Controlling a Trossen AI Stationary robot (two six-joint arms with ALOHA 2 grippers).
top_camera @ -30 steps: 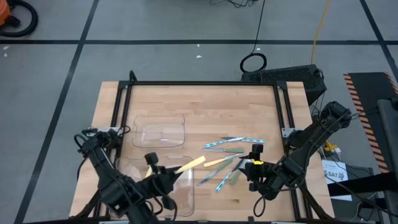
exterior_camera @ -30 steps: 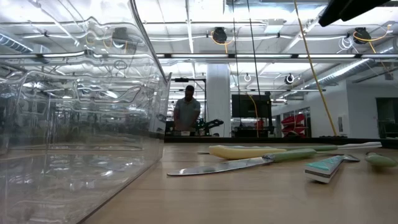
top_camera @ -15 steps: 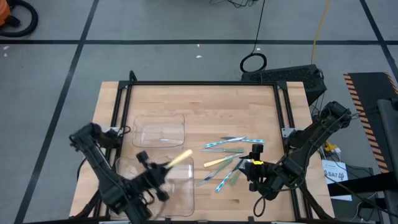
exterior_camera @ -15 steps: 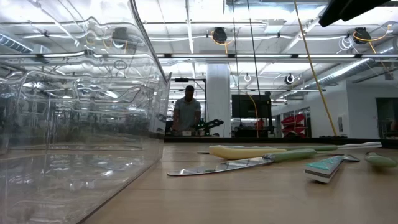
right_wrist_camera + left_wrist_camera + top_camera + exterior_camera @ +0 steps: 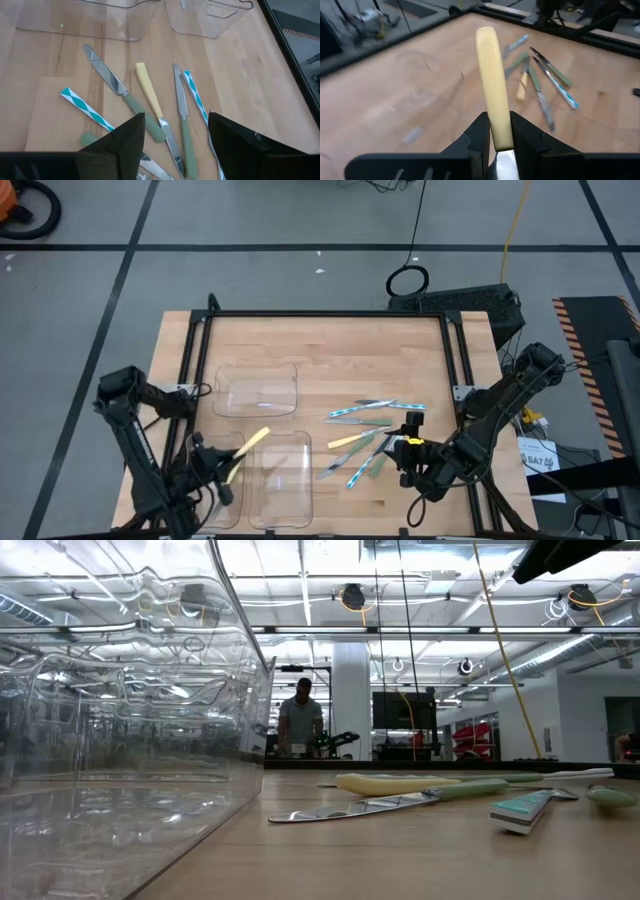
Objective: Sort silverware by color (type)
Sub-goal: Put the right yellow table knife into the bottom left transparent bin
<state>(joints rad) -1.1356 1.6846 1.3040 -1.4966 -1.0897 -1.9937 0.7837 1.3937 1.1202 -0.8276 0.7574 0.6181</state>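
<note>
My left gripper (image 5: 222,468) is near the table's near left corner, beside the near clear tray (image 5: 285,480), shut on a yellow-handled knife (image 5: 250,442). Most of the other silverware (image 5: 365,435) lies flat in a loose pile right of the trays: green-handled knives (image 5: 127,100), a yellow-handled one (image 5: 149,95) and blue-striped pieces (image 5: 196,100). My right gripper (image 5: 408,448) hangs open over the pile's near right side, touching nothing. The low view shows the pile (image 5: 400,795) and, at its top right edge, my right gripper's fingers. My left gripper pinches the yellow-handled knife between its two fingers (image 5: 475,132) at the blade end of the handle (image 5: 501,137). The fingers lie along the knife. The handle's free end (image 5: 485,35) sticks out ahead of them, toward the pile. The knife is lifted clear of the table.
A second clear tray (image 5: 258,390) stands farther back on the left half. A tray wall (image 5: 120,720) fills the left of the low view. A black frame (image 5: 320,313) borders the table. Bare wood lies beyond the pile. A person (image 5: 300,720) stands far off in the room.
My left gripper has carried the yellow-handled knife away from the pile toward the table's left edge, passing over the near tray. The knife has stayed in the fingers and swung with the arm. My right arm has kept still.
</note>
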